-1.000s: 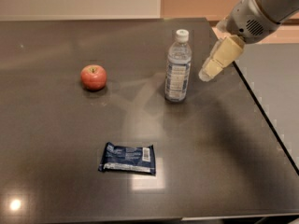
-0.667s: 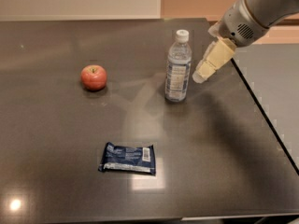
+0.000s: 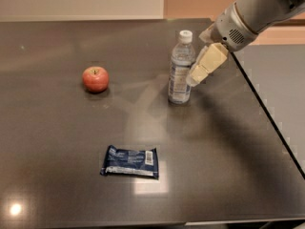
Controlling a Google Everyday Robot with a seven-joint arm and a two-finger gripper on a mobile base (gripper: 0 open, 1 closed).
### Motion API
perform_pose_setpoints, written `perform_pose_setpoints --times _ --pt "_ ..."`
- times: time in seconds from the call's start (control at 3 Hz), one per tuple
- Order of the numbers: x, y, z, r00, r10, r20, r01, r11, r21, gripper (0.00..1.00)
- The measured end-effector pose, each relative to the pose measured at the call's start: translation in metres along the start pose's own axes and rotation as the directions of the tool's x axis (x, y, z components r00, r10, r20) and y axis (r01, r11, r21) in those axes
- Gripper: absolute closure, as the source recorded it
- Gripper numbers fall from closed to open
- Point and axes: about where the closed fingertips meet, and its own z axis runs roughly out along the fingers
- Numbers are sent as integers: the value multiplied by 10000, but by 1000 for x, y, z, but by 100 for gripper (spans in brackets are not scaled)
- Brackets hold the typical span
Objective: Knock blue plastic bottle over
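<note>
The blue plastic bottle stands upright on the dark table, right of centre. It is clear with a white cap and a blue-and-white label. My gripper comes in from the upper right on a grey arm. Its cream fingers point down-left and their tips are right at the bottle's right side, at label height. I cannot tell whether they touch it.
A red apple sits to the left of the bottle. A flat dark blue snack wrapper lies near the front. The table's right edge runs diagonally just behind the gripper.
My gripper has moved left and slightly down, from a gap beside the bottle to right against its right side. The bottle still stands upright in the same place.
</note>
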Motion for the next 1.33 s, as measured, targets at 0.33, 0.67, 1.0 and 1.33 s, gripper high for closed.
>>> perform_pose_setpoints --times 0.33,0.67,1.0,1.33 --pt "-7 3 6 9997 -38 250 43 9998 -189 0" --pt "-11 6 10 9989 -12 466 29 9993 -374 16" --pt "-12 8 9 9978 115 649 -85 9989 -468 39" --pt "-15 10 4 9975 224 676 -192 9987 -480 63"
